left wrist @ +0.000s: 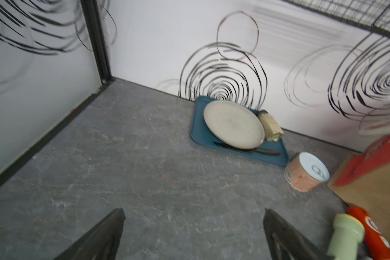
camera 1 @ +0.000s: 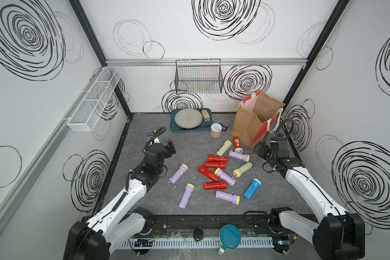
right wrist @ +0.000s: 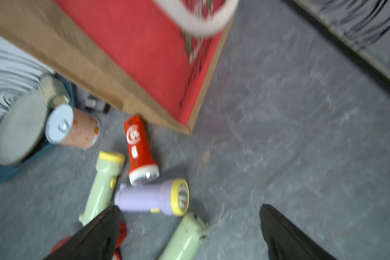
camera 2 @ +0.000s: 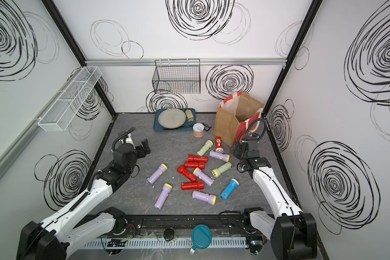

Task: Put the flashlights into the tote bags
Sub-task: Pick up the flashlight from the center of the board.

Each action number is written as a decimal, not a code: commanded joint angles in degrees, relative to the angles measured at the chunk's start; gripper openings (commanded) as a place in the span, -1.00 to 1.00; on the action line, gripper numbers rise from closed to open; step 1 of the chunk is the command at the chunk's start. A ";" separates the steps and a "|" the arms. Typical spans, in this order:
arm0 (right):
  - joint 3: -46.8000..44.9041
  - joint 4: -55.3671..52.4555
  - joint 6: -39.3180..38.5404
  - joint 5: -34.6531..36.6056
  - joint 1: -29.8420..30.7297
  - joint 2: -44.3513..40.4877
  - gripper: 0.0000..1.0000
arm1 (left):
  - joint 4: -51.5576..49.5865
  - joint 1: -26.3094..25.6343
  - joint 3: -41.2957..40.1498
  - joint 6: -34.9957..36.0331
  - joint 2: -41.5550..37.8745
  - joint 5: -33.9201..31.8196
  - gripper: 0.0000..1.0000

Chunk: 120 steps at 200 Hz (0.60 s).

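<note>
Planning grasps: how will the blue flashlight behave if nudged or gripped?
The blue flashlight looks like rigid plastic, so it is probably stiff and light. Lying on its side, it may roll when nudged, likely curving because of the wider head. Its smooth shell might slip.

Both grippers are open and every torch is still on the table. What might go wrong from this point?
The red torches and a lilac torch lie crossed in a heap; closing on one may drag or roll its neighbours.
The rope handle hangs close to the right gripper; it might snag and tip the bag.
The orange-red torch lies right at the bag's foot, leaving little room to grasp it.
</note>
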 commanded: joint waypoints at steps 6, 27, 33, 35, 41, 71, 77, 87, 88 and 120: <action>1.32 -17.13 3.87 -8.62 0.14 1.13 1.00 | -12.48 -5.54 1.69 -9.05 3.21 6.46 0.98; 1.93 -22.52 3.67 -11.13 0.34 2.18 1.00 | -12.98 -10.25 3.22 -9.80 5.54 6.72 0.98; 1.72 -24.12 3.88 -12.01 0.39 2.51 1.00 | -13.08 -11.70 3.91 -9.56 6.17 6.22 0.98; 1.60 -24.69 4.05 -12.33 0.42 2.62 1.00 | -13.12 -12.18 4.09 -9.44 6.30 6.00 0.98; 0.96 -25.78 4.39 -13.42 0.58 2.84 1.00 | -13.19 -13.53 4.80 -9.03 6.91 5.42 0.98; -3.98 -28.42 5.49 -16.44 3.52 1.18 1.00 | -12.80 -17.51 7.73 -6.46 9.25 5.41 0.98; -4.57 -28.64 6.10 -16.63 4.37 0.29 1.00 | -12.77 -17.77 8.18 -6.21 9.46 5.82 0.98; -5.56 -28.65 7.28 -17.09 6.11 -1.23 1.00 | -12.97 -18.40 8.93 -6.02 9.72 5.97 0.98; -5.66 -28.70 7.44 -17.12 6.30 -1.31 1.00 | -12.98 -18.47 9.02 -6.00 9.72 5.96 0.99; -9.52 -29.65 11.34 -16.85 11.92 -3.46 0.97 | -12.45 -19.69 8.10 -7.34 8.19 4.99 0.98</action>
